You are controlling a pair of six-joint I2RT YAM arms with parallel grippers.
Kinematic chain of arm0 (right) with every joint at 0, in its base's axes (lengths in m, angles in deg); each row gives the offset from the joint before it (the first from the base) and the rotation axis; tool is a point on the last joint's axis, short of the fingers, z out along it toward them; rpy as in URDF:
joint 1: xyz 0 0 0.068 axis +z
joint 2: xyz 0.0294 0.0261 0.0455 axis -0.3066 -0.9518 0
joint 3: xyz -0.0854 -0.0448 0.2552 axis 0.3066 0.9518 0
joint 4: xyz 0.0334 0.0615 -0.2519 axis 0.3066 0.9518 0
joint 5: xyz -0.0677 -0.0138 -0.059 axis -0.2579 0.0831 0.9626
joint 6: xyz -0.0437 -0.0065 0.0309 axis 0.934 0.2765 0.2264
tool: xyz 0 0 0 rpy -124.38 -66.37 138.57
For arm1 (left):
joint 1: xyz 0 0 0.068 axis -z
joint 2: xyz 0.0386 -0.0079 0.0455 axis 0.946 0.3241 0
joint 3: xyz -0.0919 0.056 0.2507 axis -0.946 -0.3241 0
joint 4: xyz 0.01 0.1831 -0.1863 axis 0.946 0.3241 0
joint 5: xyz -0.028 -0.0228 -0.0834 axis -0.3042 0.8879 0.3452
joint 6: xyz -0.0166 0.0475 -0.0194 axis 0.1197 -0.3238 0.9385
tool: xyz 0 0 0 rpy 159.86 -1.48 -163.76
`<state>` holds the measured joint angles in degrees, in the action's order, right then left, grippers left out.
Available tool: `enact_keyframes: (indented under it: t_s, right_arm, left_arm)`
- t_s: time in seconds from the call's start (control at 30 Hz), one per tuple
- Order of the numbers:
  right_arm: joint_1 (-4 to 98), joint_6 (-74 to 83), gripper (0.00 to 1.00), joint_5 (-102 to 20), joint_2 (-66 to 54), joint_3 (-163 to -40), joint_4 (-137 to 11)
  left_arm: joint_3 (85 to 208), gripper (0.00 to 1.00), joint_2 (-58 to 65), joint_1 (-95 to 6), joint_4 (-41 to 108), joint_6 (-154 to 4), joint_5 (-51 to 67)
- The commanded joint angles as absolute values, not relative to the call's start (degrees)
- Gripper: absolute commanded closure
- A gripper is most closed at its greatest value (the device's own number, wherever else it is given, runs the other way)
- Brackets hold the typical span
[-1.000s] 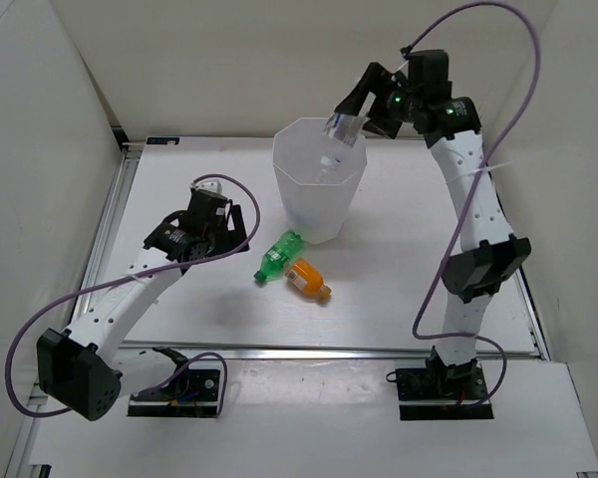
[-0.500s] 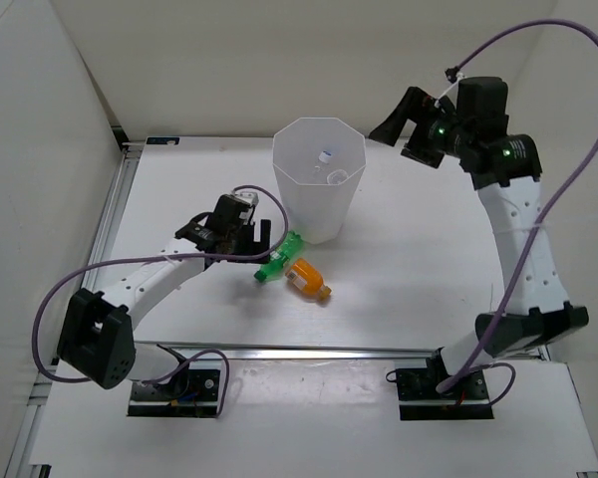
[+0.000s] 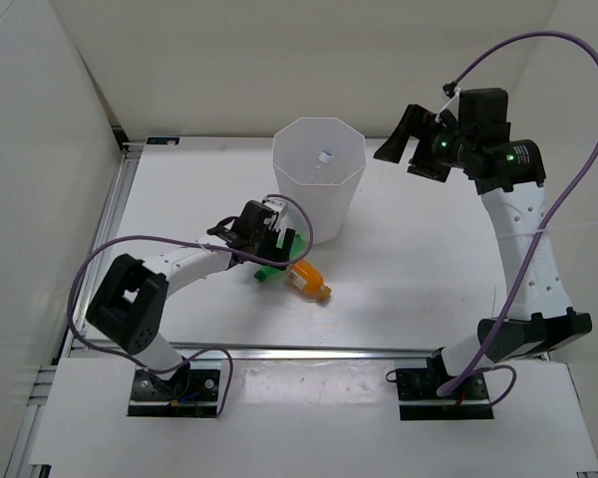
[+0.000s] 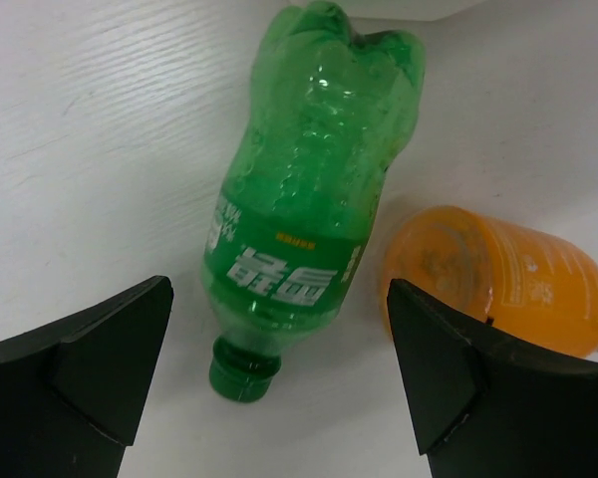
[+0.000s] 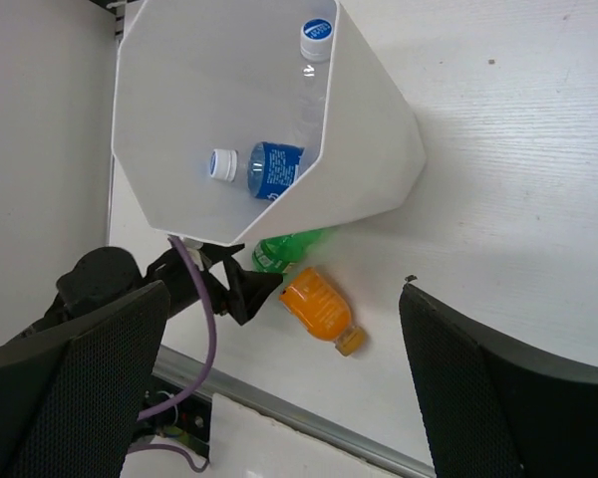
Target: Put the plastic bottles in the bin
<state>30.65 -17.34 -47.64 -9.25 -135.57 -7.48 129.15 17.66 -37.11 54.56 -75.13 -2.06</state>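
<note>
The right arm has swung back from above the bin (image 3: 317, 204) and now hangs high off its right side, while the left arm has stretched in to the bin's near foot. The right gripper (image 3: 404, 139) gapes wide and empty. The left gripper (image 4: 279, 299), far the nearer, hovers with jaws spread wide astride the green bottle (image 4: 314, 189). That bottle lies flat before the bin, base toward it, its length crossing the fingers' closing line. The orange bottle (image 4: 503, 279) lies just beside it. A blue-labelled bottle (image 5: 276, 167) is inside the bin.
</note>
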Motion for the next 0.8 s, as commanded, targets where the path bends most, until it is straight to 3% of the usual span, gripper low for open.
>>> enact_keyframes:
  t_s: [0.0,0.33,0.43,0.53,0.77]
  right_arm:
    - [30.5,-15.3,0.01,-48.7,-7.0,-135.4,-7.0]
    - [30.5,-15.3,0.01,-51.4,-4.8,-131.9,-7.0]
    - [30.5,-15.3,0.01,-51.9,-4.8,-130.6,-7.0]
    - [30.5,-15.8,0.01,-52.5,-4.8,-130.0,-7.0]
    - [30.5,-16.4,0.01,-53.0,-4.8,-128.9,-7.6]
  left_arm:
    - [130.6,0.00,19.9,-36.4,49.7,-76.6,0.0]
    - [137.2,0.00,30.3,-35.8,49.0,-72.5,-1.8]
    - [137.3,0.06,31.7,-35.8,49.0,-70.6,-1.8]
    - [135.1,0.23,31.7,-35.8,49.0,-70.1,-1.3]
    - [128.9,0.25,19.8,-35.8,51.2,-70.7,-7.8]
